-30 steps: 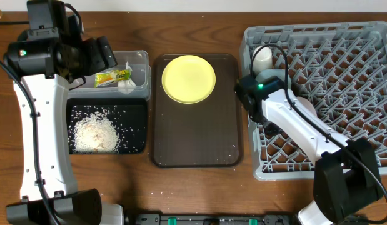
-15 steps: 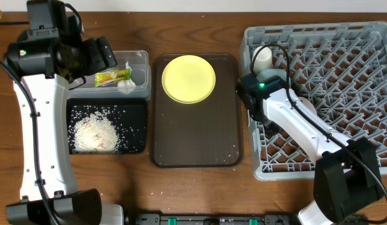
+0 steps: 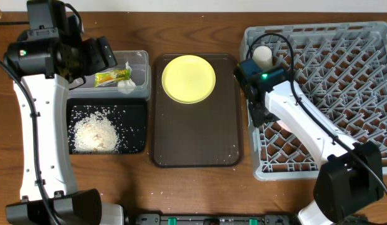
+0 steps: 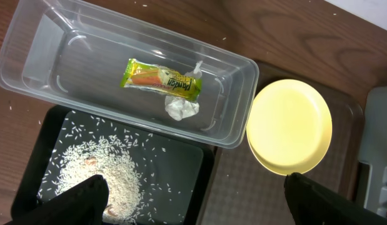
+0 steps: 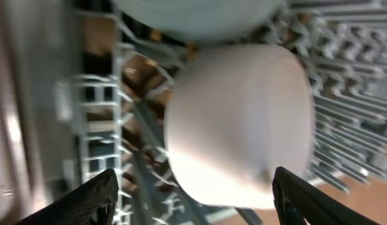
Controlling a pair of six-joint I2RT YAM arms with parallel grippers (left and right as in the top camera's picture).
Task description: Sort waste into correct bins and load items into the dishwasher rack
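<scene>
The yellow plate (image 3: 189,78) lies at the far end of the dark brown serving tray (image 3: 194,134). The clear tub (image 3: 138,60) holds the green-and-yellow wrapper (image 3: 112,77) and the white tissue (image 3: 125,86). The black tray (image 3: 135,112) holds a heap of rice scraps (image 3: 95,134). My left gripper (image 4: 196,187) is open and empty, high above the tub and tray. My right gripper (image 5: 194,181) is open over the grey rack (image 3: 343,69), its fingers either side of the upturned pinkish-white bowl (image 5: 237,119). The light blue bowl (image 5: 193,12) lies just beyond. The white cup (image 3: 262,56) stands in the rack's far left corner. The chopsticks are out of view.
A few stray rice grains lie on the serving tray near its front right corner (image 3: 232,149). The rack's left wall (image 3: 251,134) runs close beside the serving tray. My right arm (image 3: 306,128) stretches across the rack's left part.
My right wrist has moved along the rack's left side towards the far end, nearer the white cup. The left arm has not moved.
</scene>
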